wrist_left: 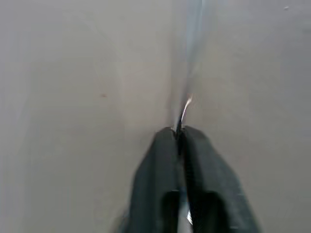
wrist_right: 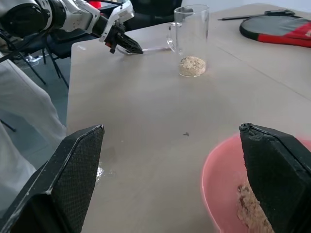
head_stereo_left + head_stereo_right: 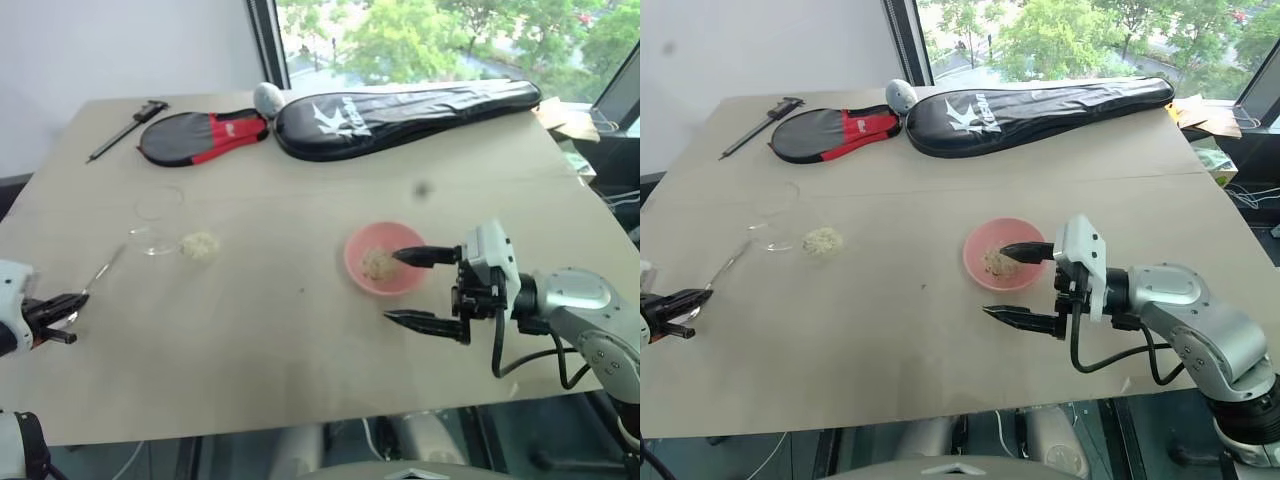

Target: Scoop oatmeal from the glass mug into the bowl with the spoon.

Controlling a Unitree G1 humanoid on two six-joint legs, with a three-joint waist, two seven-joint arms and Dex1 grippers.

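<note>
Presently, on table (image 3: 300, 330):
- Left gripper (image 3: 68, 302), jaws pinched together on spoon (image 3: 100, 272) at the table's left edge; grip at one end, the rest reaching toward glass mug (image 2: 190, 30), presumably for scooping.
- Glass mug upright, loose clump of oatmeal (image 3: 199, 245) at the bottom.
- Pink bowl (image 3: 357, 270) near centre, more oatmeal inside.
- Right gripper (image 3: 424, 288), jaws spread wide, empty, one finger over the bowl's rim, likely to steady it.

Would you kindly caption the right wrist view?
Open right gripper straddles pink bowl; left gripper pinches spoon beside glass mug.
</note>
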